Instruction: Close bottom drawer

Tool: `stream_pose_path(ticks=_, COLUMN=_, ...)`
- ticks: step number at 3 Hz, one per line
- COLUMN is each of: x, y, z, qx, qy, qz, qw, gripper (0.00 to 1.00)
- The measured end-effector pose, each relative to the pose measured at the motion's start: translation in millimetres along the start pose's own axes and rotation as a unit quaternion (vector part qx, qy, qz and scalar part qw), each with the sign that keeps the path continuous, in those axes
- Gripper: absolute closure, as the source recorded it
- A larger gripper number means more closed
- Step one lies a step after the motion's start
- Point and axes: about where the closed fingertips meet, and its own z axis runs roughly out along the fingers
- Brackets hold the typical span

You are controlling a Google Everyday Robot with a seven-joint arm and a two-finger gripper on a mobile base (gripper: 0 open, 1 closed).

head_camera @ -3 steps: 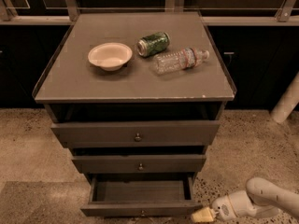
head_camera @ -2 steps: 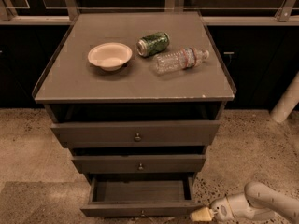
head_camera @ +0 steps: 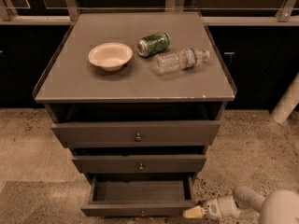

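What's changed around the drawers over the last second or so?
The gripper, low by the floor, has edged a little to the left, towards the right end of the bottom drawer front. Nothing was taken hold of or let go. The bottom drawer is pulled out as far as before, and the bowl, can and bottle on top have not moved.
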Motion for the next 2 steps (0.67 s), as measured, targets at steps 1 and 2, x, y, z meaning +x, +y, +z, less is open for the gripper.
stream_pose_path(ticks=1, x=2.0, y=-30.7, z=14.1, qx=-0.002, qy=0.001, qz=0.023, qw=0.9997, gripper=1.0)
stream_pose_path(ticks=2, x=-2.0, y=-41.9, z=14.3, qx=0.009, qy=-0.007, qz=0.019, qw=0.9997, gripper=1.0)
